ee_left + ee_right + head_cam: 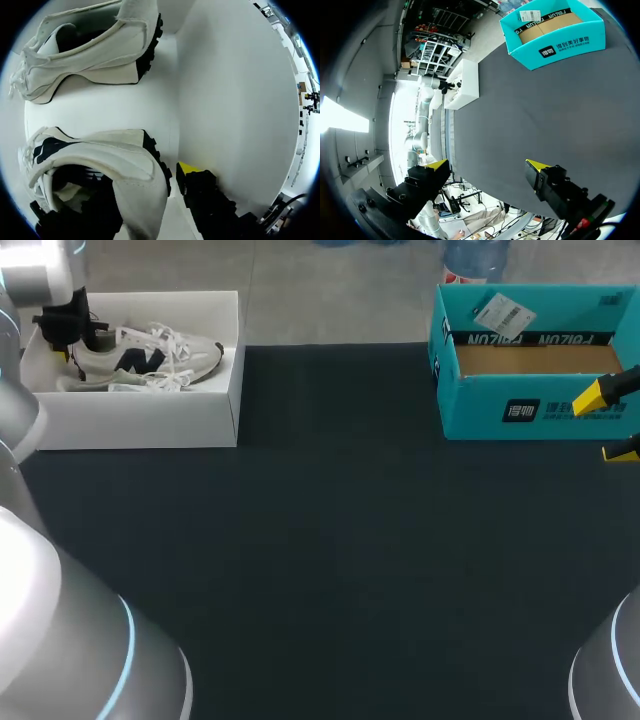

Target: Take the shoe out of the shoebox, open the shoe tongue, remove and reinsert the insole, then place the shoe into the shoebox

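- While the shoe (115, 155) sits in the white shoebox (140, 420), the step in hand looks like letting go of it. The left gripper (127, 200) straddles its heel, jaws apart, nothing gripped.
- The one yellow fingertip (189, 167) in sight stands outside the heel, a sliver of box floor between them, the box wall just beyond it.
- To do it well: open clear of the heel collar and keep the outer finger off the wall. Lift straight up empty, leaving this shoe beside the second shoe (95, 55) lying ahead of the fingers.
- Right gripper (487, 165) hangs wide open and empty over the dark table (330, 540), the teal box (480, 410) well ahead of its fingers.
- Hidden: the left gripper's other finger, lost in shadow at the shoe's opening, so I cannot tell whether it touches the lining.
- Insole and tongue hard to make out. The laces are a tangle from above.
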Controlling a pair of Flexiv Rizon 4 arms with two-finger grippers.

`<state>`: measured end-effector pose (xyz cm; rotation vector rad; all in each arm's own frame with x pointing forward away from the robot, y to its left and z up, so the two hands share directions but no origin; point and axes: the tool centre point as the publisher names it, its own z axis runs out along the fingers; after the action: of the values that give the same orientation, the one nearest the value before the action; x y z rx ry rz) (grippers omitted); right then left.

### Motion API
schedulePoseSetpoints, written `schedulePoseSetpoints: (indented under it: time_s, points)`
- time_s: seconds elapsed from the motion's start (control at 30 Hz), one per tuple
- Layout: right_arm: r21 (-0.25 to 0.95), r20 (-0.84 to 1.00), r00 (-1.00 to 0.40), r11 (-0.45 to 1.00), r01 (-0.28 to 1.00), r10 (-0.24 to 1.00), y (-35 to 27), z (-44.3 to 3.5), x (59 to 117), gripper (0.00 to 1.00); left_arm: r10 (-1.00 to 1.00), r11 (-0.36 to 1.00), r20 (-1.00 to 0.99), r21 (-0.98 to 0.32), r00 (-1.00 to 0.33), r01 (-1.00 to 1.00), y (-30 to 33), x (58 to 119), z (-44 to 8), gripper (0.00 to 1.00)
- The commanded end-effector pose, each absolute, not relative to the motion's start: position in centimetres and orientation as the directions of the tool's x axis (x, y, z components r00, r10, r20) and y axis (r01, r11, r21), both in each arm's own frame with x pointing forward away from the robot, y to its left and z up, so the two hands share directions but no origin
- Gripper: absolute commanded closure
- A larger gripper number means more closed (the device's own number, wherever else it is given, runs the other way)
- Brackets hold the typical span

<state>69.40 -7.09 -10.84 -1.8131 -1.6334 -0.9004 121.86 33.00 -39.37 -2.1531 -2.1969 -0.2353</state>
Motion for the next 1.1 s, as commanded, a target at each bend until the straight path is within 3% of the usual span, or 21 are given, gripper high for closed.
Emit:
schedulePoseSetpoints:
  time_s: [0.03,0.83,1.1]
  points:
    - [0.045,0.771,0.046,-0.126,0.991,0.636,-7.1,-10.9,69.4,0.00,0.994,0.011,0.111,0.020,-0.013,1.000,33.5,121.9,-37.0,0.00]
    - [0.045,0.771,0.046,-0.126,0.991,0.636,-7.1,-10.9,69.4,0.00,0.997,0.059,0.059,-0.006,-0.059,0.998,32.7,118.0,-26.6,0.00]
    - [0.045,0.771,0.046,-0.126,0.991,0.636,-7.1,-10.9,69.4,0.00,0.996,0.064,0.067,-0.022,-0.063,0.998,32.7,117.8,-25.9,0.00]
